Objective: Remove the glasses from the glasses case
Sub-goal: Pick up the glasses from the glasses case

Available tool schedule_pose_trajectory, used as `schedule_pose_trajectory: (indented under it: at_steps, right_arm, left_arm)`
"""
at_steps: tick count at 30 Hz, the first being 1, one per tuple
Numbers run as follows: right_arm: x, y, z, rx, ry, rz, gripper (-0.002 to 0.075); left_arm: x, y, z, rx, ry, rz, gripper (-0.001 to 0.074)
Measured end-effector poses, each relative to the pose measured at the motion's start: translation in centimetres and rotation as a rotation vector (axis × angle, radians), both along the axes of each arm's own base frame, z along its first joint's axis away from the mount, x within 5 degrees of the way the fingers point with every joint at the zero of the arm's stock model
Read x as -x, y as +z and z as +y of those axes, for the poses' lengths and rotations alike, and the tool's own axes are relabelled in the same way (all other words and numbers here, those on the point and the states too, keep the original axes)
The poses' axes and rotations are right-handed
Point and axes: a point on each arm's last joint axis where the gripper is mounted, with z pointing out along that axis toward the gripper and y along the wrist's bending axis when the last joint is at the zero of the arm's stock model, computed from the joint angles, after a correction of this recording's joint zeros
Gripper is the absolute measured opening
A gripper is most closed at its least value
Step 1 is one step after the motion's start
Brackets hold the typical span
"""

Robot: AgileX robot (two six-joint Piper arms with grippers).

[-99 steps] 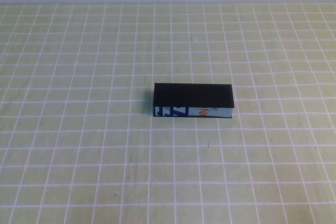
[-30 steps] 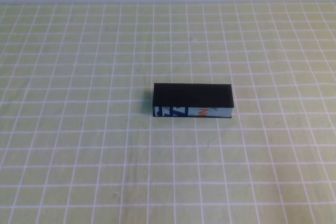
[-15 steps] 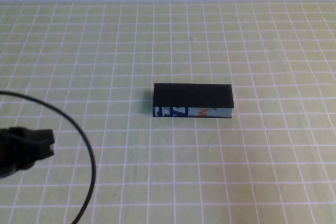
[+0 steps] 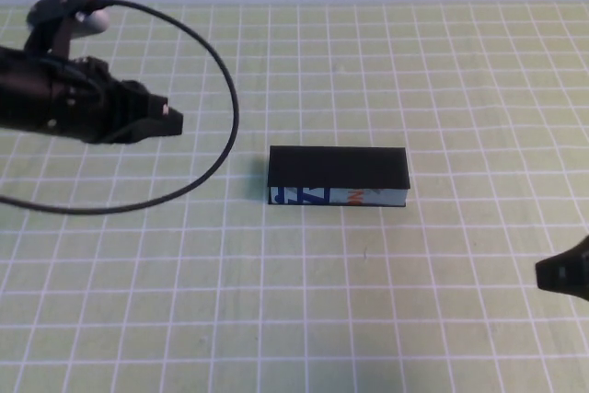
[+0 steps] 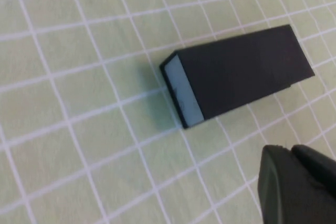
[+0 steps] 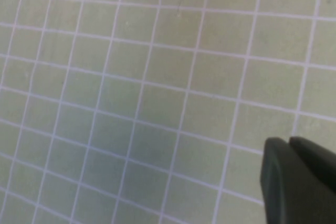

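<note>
Closed black glasses case, blue-printed front strip, left pincer and right pincer both pressed together

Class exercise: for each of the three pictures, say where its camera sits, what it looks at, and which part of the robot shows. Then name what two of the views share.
High view: raised on the robot's side, angled down at the checked table; the closed glasses case lies mid-table, the left pincer to its left, the right pincer at the right edge.
Left wrist view: on the left arm, facing the case; its pincer shows, shut.
Right wrist view: on the right arm, facing bare table; its pincer shows, shut.
Shared: high and left wrist views both show the case.
</note>
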Motion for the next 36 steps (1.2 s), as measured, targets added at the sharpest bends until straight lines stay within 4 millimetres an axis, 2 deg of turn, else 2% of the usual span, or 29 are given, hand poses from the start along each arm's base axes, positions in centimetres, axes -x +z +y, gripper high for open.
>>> schedule_pose_trajectory:
  at_steps: [3, 9, 14, 18, 21, 25, 29, 36]
  right_arm:
    - [-1.5, -0.1, 1.7, 0.020, 0.087, 0.026, -0.0018]
    - [-4.0, 0.6, 6.7, 0.106, 0.296, 0.004, -0.0018]
    - [-5.5, 1.8, 9.8, 0.133, 0.383, -0.046, -0.0018]
    - [-6.5, 1.9, 11.4, 0.146, 0.420, -0.054, -0.0018]
    - [-6.9, 1.6, 12.5, 0.170, 0.457, -0.048, -0.0018]
    - [-6.9, 0.9, 13.5, 0.212, 0.504, -0.042, -0.0018]
    - [-6.9, 0.2, 14.0, 0.254, 0.535, -0.037, -0.0018]
    - [-7.3, 0.2, 14.0, 0.291, 0.578, -0.114, -0.0018]
  left_arm:
    - [-2.6, -0.1, -1.5, 0.001, -0.059, -0.007, -0.0004]
    - [-6.8, -0.8, -4.8, 0.019, -0.194, 0.014, -0.0004]
    - [-10.2, -2.5, -6.7, 0.031, -0.276, 0.047, -0.0004]
    - [-11.9, -4.0, -8.5, 0.034, -0.328, 0.057, -0.0004]
    - [-13.0, -5.1, -9.9, 0.038, -0.367, 0.065, -0.0004]
    - [-14.5, -7.6, -11.3, 0.042, -0.389, 0.092, -0.0004]
    - [-15.7, -9.8, -12.2, 0.044, -0.410, 0.112, -0.0004]
    - [-16.9, -12.4, -12.7, 0.048, -0.408, 0.138, -0.0004]
